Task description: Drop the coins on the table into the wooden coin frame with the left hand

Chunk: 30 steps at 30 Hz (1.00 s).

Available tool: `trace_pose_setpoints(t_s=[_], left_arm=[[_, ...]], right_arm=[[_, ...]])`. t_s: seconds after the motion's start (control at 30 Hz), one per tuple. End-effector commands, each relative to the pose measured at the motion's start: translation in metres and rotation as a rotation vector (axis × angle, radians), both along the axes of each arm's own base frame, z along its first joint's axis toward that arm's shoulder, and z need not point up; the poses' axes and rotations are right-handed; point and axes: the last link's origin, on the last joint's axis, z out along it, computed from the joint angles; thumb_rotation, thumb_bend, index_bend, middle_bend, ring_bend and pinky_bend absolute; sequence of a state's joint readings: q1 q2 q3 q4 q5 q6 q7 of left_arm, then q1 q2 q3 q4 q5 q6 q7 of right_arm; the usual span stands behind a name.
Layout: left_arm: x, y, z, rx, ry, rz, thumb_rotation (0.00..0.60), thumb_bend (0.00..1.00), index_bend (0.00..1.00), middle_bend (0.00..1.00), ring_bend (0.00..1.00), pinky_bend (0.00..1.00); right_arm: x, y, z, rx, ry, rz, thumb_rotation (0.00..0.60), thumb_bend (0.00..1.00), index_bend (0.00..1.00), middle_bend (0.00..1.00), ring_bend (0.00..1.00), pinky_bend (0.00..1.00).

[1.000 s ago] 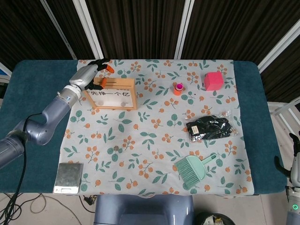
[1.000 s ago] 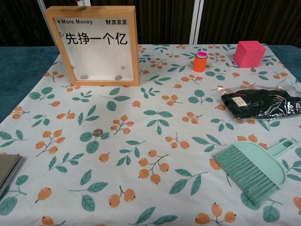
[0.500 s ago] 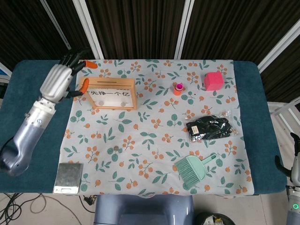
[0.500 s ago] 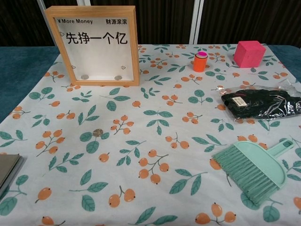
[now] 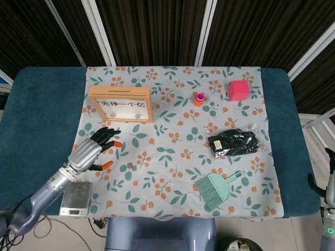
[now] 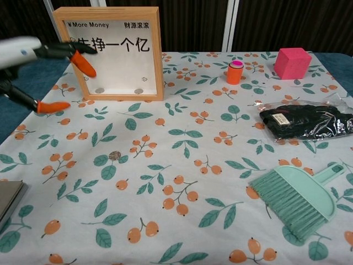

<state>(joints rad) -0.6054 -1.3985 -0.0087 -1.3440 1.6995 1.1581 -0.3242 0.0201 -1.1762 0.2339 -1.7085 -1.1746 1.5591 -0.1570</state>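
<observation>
So the left hand (image 5: 93,150) is hovering over the tablecloth (image 5: 172,172) with its fingers (image 5: 109,134) spread apart and nothing in them; the orange tips (image 6: 84,63) are clearly separated in the chest view too. Just off the thumb tip, a bit toward the middle of the desk (image 5: 36,115), there's one coin (image 5: 129,166) lying flat on the cloth, not touching the hand. Straight out past the fingertips, toward the far edge, the wooden coin frame (image 5: 121,103) stands upright, and through its clear front you can see two coins (image 6: 118,90) sitting at the bottom. Behind the wrist, at the near edge, there's a small grey scale (image 5: 76,198).

Further out on the other side from the fingers: a little orange bottle (image 5: 198,99) with a pink cap, a pink cube (image 5: 238,90), a black bundle in a clear bag (image 5: 234,142), and a mint green hand brush (image 5: 218,187).

The right hand (image 5: 330,178) is only barely in shot at the edge of the head view, well away from everything, and I can't tell how its fingers are set.
</observation>
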Motion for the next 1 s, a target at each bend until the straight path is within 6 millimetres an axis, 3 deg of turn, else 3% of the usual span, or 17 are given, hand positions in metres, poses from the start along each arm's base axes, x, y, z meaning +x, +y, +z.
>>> trace_pose_setpoints(t_s=[0.03, 0.23, 0.43, 0.73, 1.0], left_arm=[[-0.002, 0.000, -0.032, -0.045, 0.055, -0.003, 0.600, 0.22, 0.28, 0.04, 0.00, 0.00], [0.013, 0.012, -0.059, -0.048, 0.095, -0.039, 0.600, 0.21, 0.30, 0.03, 0.00, 0.00], [0.015, 0.016, -0.073, -0.009, 0.250, -0.101, 0.600, 0.24, 0.40, 0.04, 0.00, 0.00], [0.028, 0.023, -0.066, 0.073, 0.500, -0.208, 0.600, 0.25, 0.42, 0.04, 0.00, 0.00], [0.039, 0.019, -0.065, 0.036, 0.530, -0.180, 0.600, 0.25, 0.39, 0.04, 0.00, 0.00]], right_arm=[[0.000, 0.000, 0.000, -0.002, -0.005, 0.000, 0.600, 0.39, 0.17, 0.07, 0.03, 0.00], [0.000, 0.000, 0.001, -0.002, -0.006, -0.002, 0.600, 0.39, 0.17, 0.07, 0.03, 0.00], [0.000, 0.000, 0.002, -0.005, -0.008, -0.006, 0.600, 0.39, 0.17, 0.07, 0.03, 0.00], [0.000, 0.000, 0.001, -0.004, -0.014, -0.006, 0.600, 0.39, 0.17, 0.07, 0.03, 0.00], [-0.001, -0.001, 0.001, -0.005, -0.013, -0.008, 0.600, 0.39, 0.17, 0.07, 0.03, 0.00]])
